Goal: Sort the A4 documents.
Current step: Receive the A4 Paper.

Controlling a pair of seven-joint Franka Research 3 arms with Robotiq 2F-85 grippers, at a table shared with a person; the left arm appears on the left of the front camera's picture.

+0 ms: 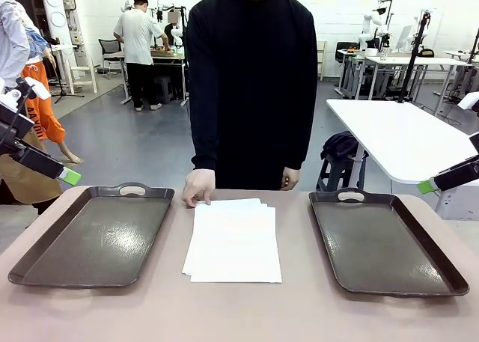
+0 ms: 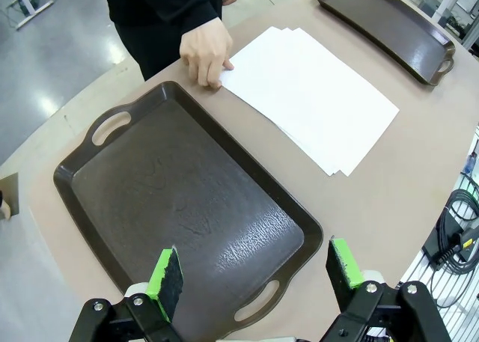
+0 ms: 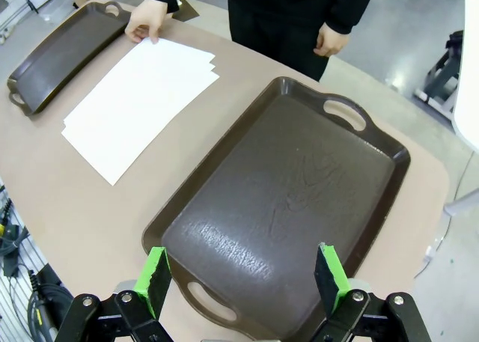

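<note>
- so, counts: two dark brown trays, one stack of a4 documents [image 1: 233,241], two claws, one person at the far side with two hands showing.
- sheets in the stack: at least three offset edges show at the far end; exact number i cannot tell.
- a4 documents look plain white, blank, thin and flat, slightly fanned so the far corners step out one behind another; the near edges are almost flush.
- the stack lies on the bare tabletop [image 1: 247,312], in the middle between the left tray [image 1: 90,237] and the right tray [image 1: 382,245], touching neither.
- both trays are rectangular, with cut-out handles at the short ends and nothing in them.
- one hand [image 1: 198,186] of the person rests fingertips on the far left corner of the stack; the other hand [image 1: 290,179] hangs at the tabletop's far edge, off the paper.
- left claw [image 2: 256,267]: released, green pads wide apart, grasping nothing, hanging above the near end of the left tray.
- right claw [image 3: 242,263]: released too, pads wide apart, nothing between them, above the near end of the right tray.
- both claws are well apart from the paper.
</note>
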